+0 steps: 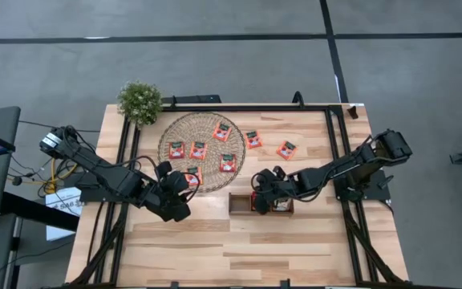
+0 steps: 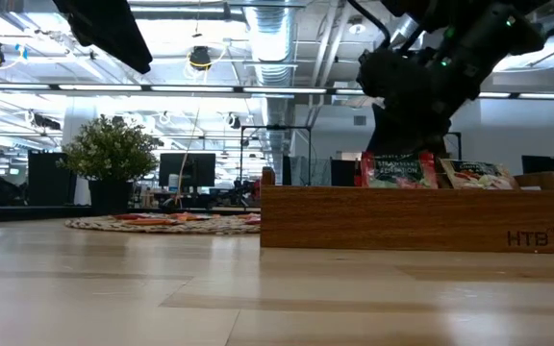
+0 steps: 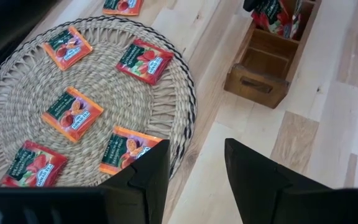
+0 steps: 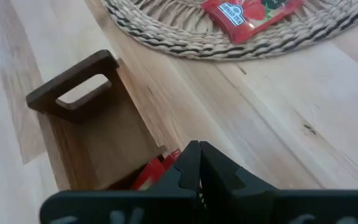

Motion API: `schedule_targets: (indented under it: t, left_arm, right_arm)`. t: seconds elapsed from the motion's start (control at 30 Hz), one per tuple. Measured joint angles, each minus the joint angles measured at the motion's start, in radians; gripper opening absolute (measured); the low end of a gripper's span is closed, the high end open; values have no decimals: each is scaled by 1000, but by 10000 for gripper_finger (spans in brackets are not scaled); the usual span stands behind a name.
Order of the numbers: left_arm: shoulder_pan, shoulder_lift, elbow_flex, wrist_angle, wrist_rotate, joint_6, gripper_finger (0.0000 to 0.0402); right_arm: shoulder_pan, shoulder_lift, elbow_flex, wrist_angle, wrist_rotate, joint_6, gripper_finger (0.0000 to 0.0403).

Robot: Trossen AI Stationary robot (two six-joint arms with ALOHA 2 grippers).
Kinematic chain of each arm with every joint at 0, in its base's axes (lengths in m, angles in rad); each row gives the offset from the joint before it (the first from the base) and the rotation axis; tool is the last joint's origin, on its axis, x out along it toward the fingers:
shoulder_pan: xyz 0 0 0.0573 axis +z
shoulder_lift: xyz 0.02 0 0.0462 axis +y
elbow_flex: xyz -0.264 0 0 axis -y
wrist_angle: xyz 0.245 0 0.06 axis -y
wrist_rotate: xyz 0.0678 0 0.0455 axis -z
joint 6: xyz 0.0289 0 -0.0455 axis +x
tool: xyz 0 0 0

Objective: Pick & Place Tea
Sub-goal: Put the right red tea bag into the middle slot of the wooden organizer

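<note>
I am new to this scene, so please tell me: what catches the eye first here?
First, the round woven mat at the table's far middle, dotted with red tea sachets. Next, the right gripper, shut, over the wooden tray at the table's middle, where sachets already stand. The left gripper hangs open by the mat's near edge.

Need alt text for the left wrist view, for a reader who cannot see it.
The open left hand hovers at the edge of a round woven mat holding five red and orange tea sachets. Beyond lies a sixth sachet and a wooden tray on the pale table.
</note>
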Motion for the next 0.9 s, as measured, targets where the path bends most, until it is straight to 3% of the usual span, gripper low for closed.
schedule_targets:
  t: [0.27,0.43,0.63,0.77,0.9]
  left_arm:
    - [6,0,0,0,-5,3,147]
    - [23,0,0,0,-6,3,147]
    - [41,0,0,0,-6,0,147]
    - [52,0,0,0,-6,-16,147]
    - [70,-1,-7,7,-38,-61,147]
  right_arm:
    - [-24,0,67,10,27,-108,1]
    - [-109,0,164,10,15,-335,1]
    - [-270,0,263,-73,-201,-564,14]
    - [-375,0,297,-106,-355,-651,49]
    - [-440,14,316,-119,-422,-724,87]
